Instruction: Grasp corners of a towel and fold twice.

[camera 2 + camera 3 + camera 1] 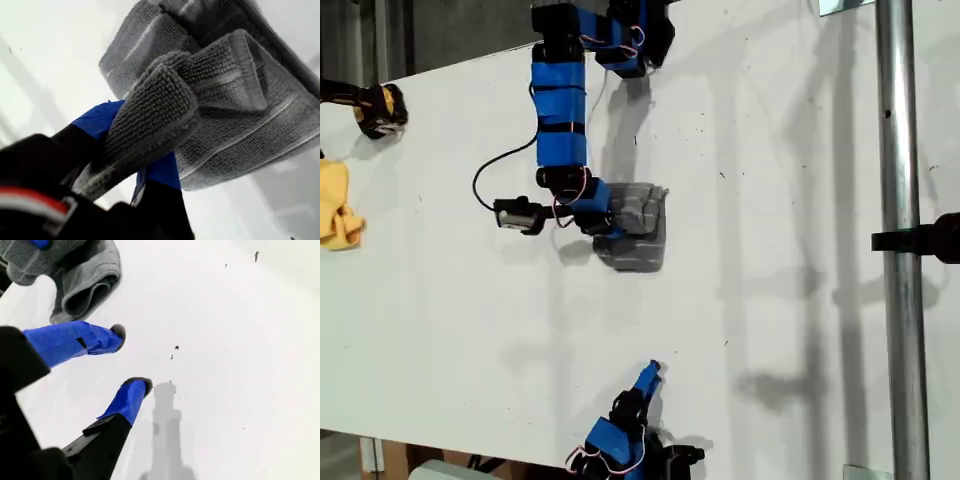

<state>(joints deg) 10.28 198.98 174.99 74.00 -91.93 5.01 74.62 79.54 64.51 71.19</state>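
The grey striped towel (pixel 642 235) lies bunched and folded near the middle of the white table (pixel 770 330). My first gripper (pixel 610 226), on the arm reaching in from the exterior view's top, is at the towel's edge. In the first wrist view my first gripper (pixel 135 145) is shut on a rolled-up flap of the towel (pixel 240 100), lifted a little off the rest. I cannot tell which corner this flap is. My second gripper (pixel 653 371) stands near the exterior view's bottom edge, apart from the towel. It is open (pixel 129 359) over bare table, with the towel (pixel 85 285) farther ahead.
A yellow cloth (pixel 338 205) lies at the exterior view's left edge, with a black and yellow object (pixel 380 108) above it. A metal pole (pixel 900 240) with a black clamp (pixel 932 238) runs down the exterior view's right side. A black cable (pixel 495 170) loops beside the first arm.
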